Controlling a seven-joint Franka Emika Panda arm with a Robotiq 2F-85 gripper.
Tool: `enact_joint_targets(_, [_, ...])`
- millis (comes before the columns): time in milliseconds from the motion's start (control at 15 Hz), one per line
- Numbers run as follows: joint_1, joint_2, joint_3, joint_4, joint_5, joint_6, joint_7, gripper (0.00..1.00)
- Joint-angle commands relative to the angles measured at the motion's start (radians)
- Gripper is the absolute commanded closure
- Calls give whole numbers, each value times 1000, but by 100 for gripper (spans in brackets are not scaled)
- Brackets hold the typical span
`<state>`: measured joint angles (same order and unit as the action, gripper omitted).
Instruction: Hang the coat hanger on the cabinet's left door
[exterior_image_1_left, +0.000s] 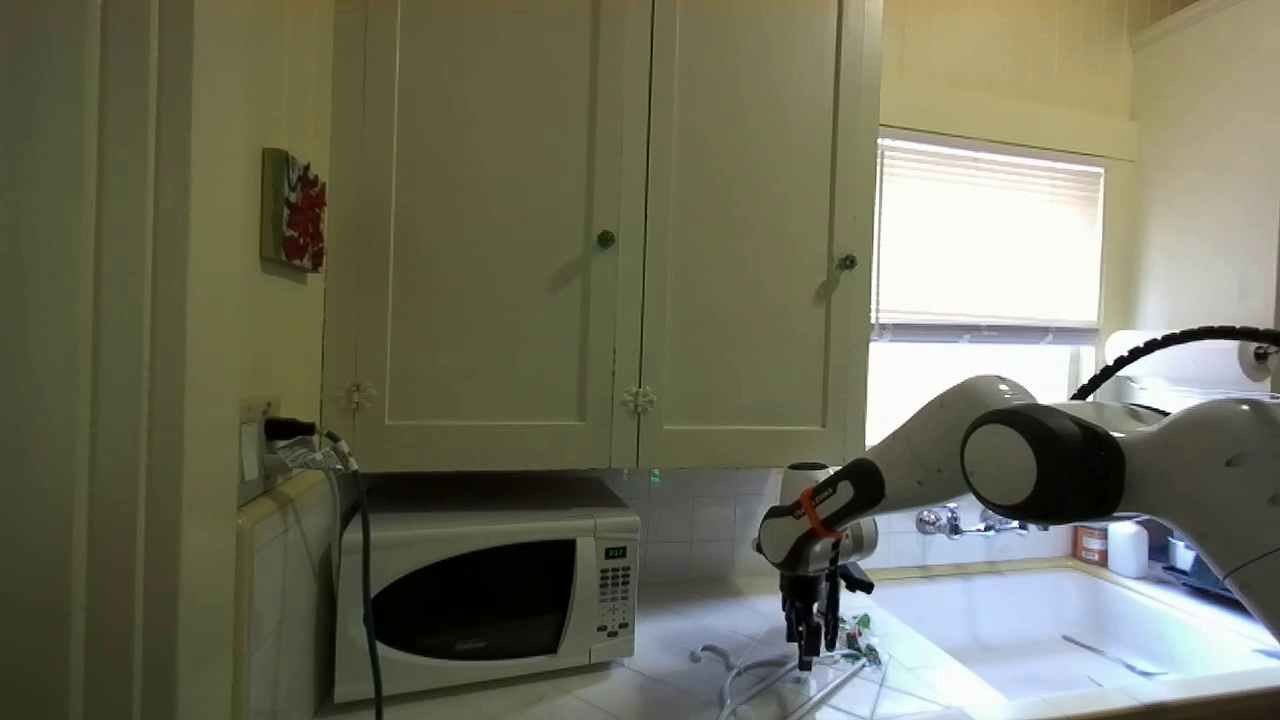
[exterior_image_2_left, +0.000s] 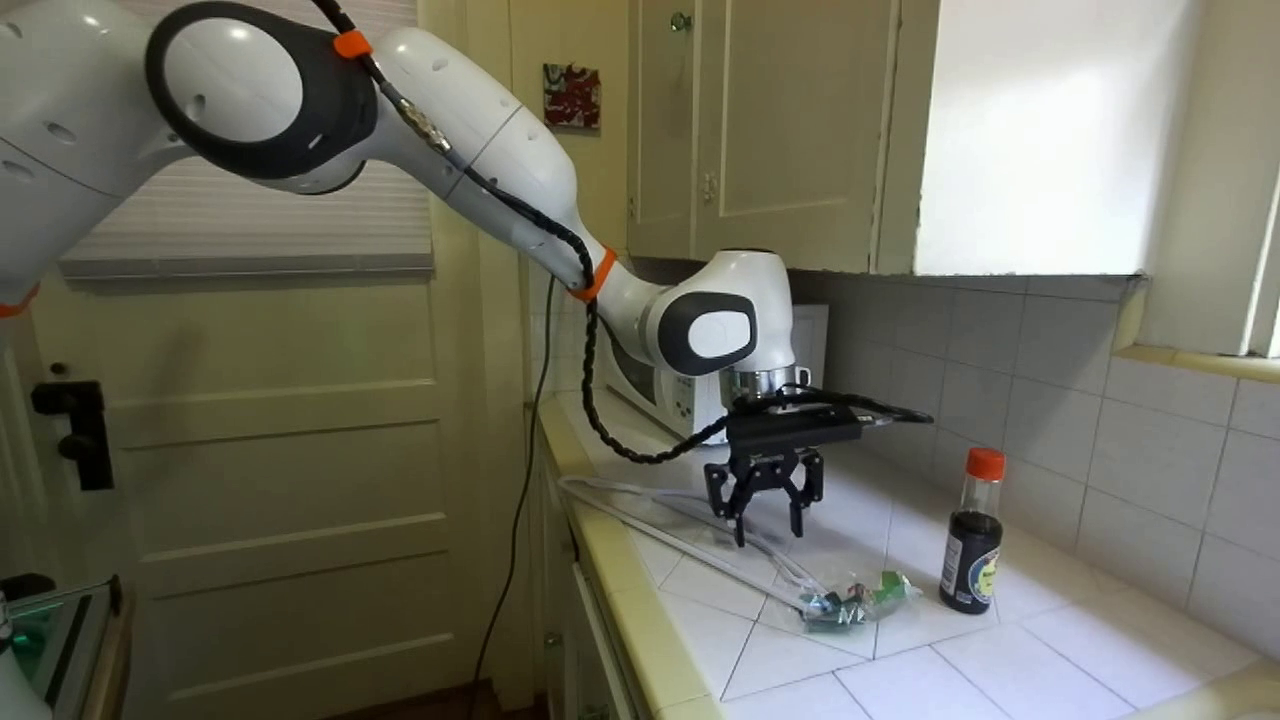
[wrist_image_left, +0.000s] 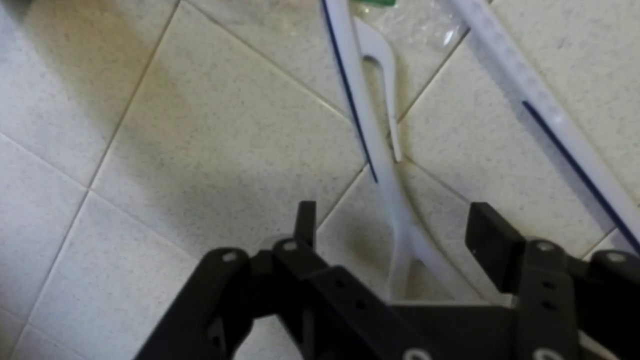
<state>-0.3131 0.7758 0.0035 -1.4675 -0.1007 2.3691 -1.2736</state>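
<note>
The coat hanger (exterior_image_2_left: 700, 554) is pale, plastic-looking, and lies flat on the white tiled counter. It also shows in an exterior view (exterior_image_1_left: 828, 690), partly behind the gripper. In the wrist view the hanger (wrist_image_left: 367, 130) forks between the fingers, with its lower part hidden by the gripper. My gripper (wrist_image_left: 392, 220) points down, open and empty, its fingers on either side of the fork, apart from it. It shows above the hanger in both exterior views (exterior_image_1_left: 818, 652) (exterior_image_2_left: 768, 533). The cabinet's left door (exterior_image_1_left: 490, 220) is cream, closed, with a round knob; it also shows partly in an exterior view (exterior_image_2_left: 665, 130).
The narrower right door (exterior_image_1_left: 745, 220) adjoins it. A microwave (exterior_image_1_left: 480, 580) stands under the cabinet, left of the gripper. A crumpled clear plastic wrapper (exterior_image_2_left: 850, 605) lies at the hanger's end. A red-capped dark bottle (exterior_image_2_left: 972, 545) stands nearby. A sink (exterior_image_1_left: 980, 570) is at the right.
</note>
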Motion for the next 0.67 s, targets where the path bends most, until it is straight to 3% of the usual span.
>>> enact_joint_targets(0, [-3, 46, 1, 61, 14, -42, -10, 49])
enact_joint_targets(267, [-3, 54, -1, 78, 15, -70, -8, 87])
enact_joint_targets(400, [-1, 53, -4, 81, 15, -94, -2, 99])
enact_joint_targets(600, [14, 50, -25, 89, -3, -161, 25, 96])
